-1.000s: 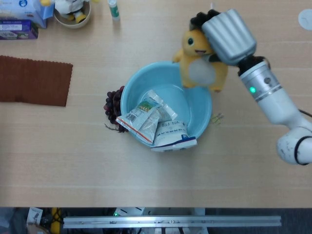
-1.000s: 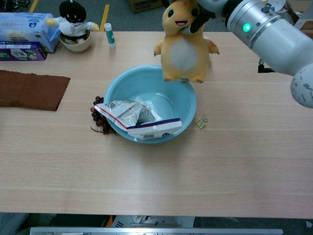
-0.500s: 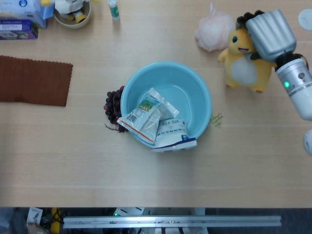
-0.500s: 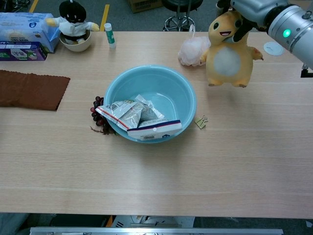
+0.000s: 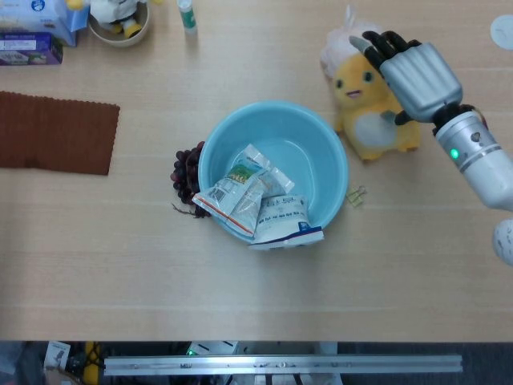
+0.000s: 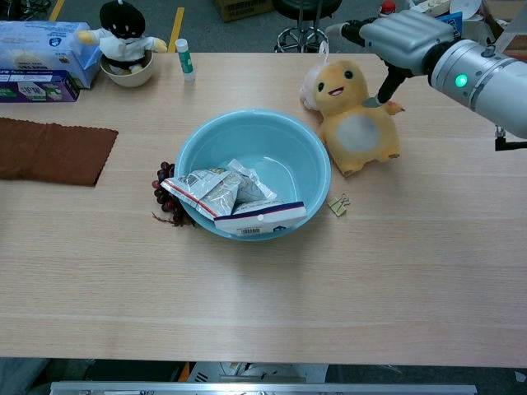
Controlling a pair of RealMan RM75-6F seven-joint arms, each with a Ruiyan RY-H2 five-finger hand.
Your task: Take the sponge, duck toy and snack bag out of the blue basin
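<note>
The yellow duck toy (image 5: pixel 369 108) (image 6: pixel 350 115) lies on its back on the table just right of the blue basin (image 5: pixel 272 104) (image 6: pixel 247 115). My right hand (image 5: pixel 413 72) (image 6: pixel 399 37) hovers over the duck's head and shoulder with its fingers spread, holding nothing. A pink mesh sponge (image 5: pixel 341 44) (image 6: pixel 311 82) lies on the table right behind the duck. Inside the basin lie a silver snack bag (image 5: pixel 240 196) (image 6: pixel 218 191) and a white-and-blue bag (image 5: pixel 280 223) (image 6: pixel 259 216) that leans over the near rim. My left hand does not show.
Dark grapes (image 5: pixel 186 172) lie against the basin's left side, and a small binder clip (image 5: pixel 357 194) sits to its right. A brown cloth (image 5: pixel 56 132) lies far left. Boxes, a bowl with a toy (image 5: pixel 119 20) and a glue stick (image 5: pixel 187 14) line the back left.
The right hand carried the duck toy from above the basin's rim out to the right, set it down on the table beside the sponge, and opened its fingers off it.
</note>
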